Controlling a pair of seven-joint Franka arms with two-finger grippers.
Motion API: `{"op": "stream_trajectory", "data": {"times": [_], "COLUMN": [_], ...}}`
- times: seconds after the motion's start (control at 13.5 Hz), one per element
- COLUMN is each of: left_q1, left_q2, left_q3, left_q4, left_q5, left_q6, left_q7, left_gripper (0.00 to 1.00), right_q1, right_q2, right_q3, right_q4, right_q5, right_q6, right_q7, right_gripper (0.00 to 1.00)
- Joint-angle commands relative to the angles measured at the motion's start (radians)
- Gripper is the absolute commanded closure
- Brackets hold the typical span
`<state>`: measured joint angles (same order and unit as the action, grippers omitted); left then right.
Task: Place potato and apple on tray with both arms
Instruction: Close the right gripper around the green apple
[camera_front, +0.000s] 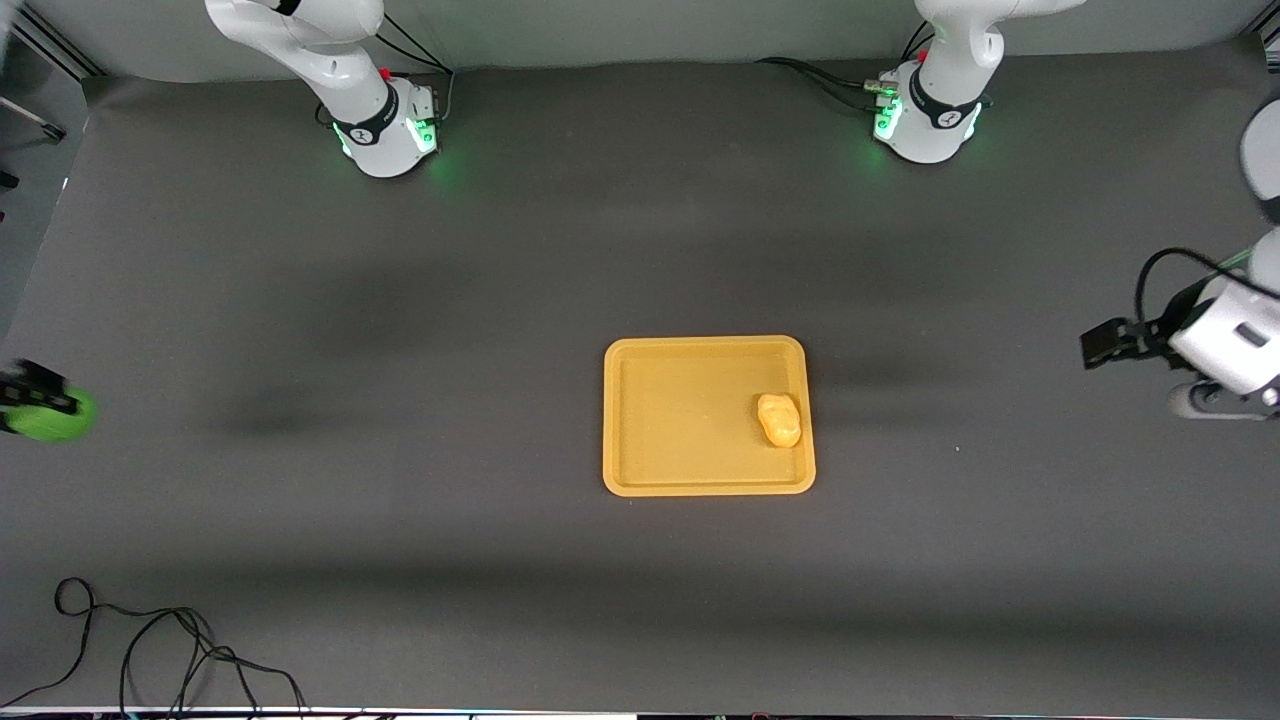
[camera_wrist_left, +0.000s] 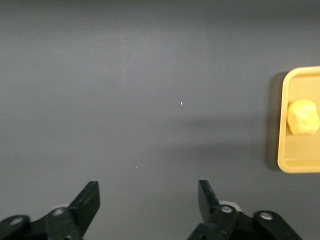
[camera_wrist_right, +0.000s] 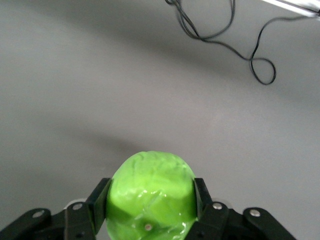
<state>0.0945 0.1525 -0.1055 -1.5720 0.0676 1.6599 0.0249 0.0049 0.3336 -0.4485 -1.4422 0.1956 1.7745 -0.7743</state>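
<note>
The orange-yellow tray lies mid-table. The yellow-orange potato rests inside it, by the rim toward the left arm's end. My right gripper is at the right arm's end of the table, shut on the green apple. In the right wrist view the apple fills the gap of the right gripper, with a black finger against each side. My left gripper is over bare table at the left arm's end, open and holding nothing. Its wrist view shows the left gripper spread wide, with the potato and tray off to one side.
A loose black cable lies on the dark mat near the front camera, toward the right arm's end; the same cable appears in the right wrist view. Both arm bases stand along the edge farthest from the front camera.
</note>
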Motion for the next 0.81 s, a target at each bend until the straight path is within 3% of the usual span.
{"op": "stream_trajectory", "data": {"times": [0.0, 0.22, 0.44, 0.74], "left_q1": [0.013, 0.025, 0.028, 0.028], "left_q2": [-0.059, -0.111, -0.103, -0.073], "left_q3": [-0.006, -0.006, -0.006, -0.006], "left_q4": [-0.074, -0.173, -0.166, -0.120], "left_q5": [-0.014, -0.014, -0.014, -0.022], "left_q6": [0.012, 0.125, 0.123, 0.121], "left_q7": [0.036, 0.062, 0.085, 0.096], "left_gripper": [0.11, 0.05, 0.03, 0.00], "right_q1": [0.096, 0.265, 0.448, 0.706], "right_q2": [0.036, 0.036, 0.053, 0.186], "right_q3": [-0.003, -0.001, 0.002, 0.052], "right_q4": [0.146, 0.215, 0.233, 0.325], "right_q5": [-0.047, -0.061, -0.053, -0.045], "right_q6": [-0.130, -0.173, -0.170, -0.156], "right_q7": [0.149, 0.362, 0.618, 1.089], "right_gripper": [0.59, 0.59, 0.59, 0.59]}}
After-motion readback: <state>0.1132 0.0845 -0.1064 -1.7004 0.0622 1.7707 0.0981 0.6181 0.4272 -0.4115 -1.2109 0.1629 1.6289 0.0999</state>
